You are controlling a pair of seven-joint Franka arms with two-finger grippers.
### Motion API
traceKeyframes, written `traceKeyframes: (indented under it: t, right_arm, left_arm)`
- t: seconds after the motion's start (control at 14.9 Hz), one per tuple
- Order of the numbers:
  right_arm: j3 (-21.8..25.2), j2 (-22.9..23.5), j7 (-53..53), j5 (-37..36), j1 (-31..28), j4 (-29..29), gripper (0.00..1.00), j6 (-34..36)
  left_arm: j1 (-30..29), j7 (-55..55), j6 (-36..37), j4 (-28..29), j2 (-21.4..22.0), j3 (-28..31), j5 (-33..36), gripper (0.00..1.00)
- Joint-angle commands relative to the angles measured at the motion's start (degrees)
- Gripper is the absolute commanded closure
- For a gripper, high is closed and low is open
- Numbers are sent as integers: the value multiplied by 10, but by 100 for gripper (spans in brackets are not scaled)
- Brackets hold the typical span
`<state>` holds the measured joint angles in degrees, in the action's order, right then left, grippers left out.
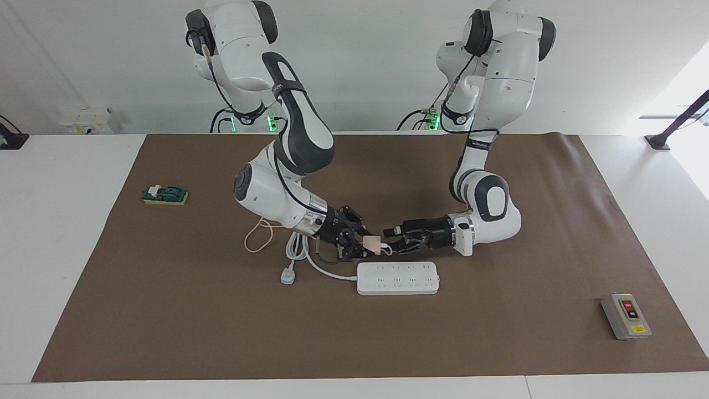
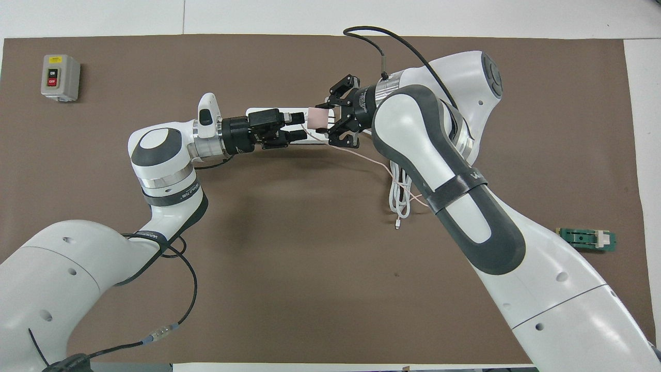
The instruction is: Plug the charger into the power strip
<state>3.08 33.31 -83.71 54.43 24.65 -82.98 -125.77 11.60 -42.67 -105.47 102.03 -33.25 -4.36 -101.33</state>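
The right end effector (image 1: pixel 370 248) was clenched on the charger (image 1: pixel 373 244), holding the pink cube in the air well above the table (image 1: pixel 498 343). The left end effector (image 1: pixel 394 239) met it from three o'clock in the facing view, its open fingers just short of the cube's free end, probably to take it over or square it. They had not clamped on. The power strip (image 1: pixel 397 278) lay flat at five o'clock from the charger, sockets up. The charger's cable (image 1: pixel 257 238) trailed toward nine o'clock.
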Motion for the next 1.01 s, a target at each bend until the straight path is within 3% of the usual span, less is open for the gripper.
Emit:
traceKeyframes:
  t: [0.0,0.6,0.87,0.94]
  right_arm:
    - [4,18,-12,-6,11,25,100,-4]
    - [4,26,-9,-31,23,28,100,3]
    - [4,26,-9,-26,19,29,100,3]
    - [4,26,-9,-26,19,28,100,3]
  left_arm:
    - [4,-4,-7,16,11,3,-13,0]
    - [1,-20,-3,16,7,3,-12,1]
    - [0,-20,-2,16,5,3,-11,6]
    - [0,-20,-2,16,4,3,-11,11]
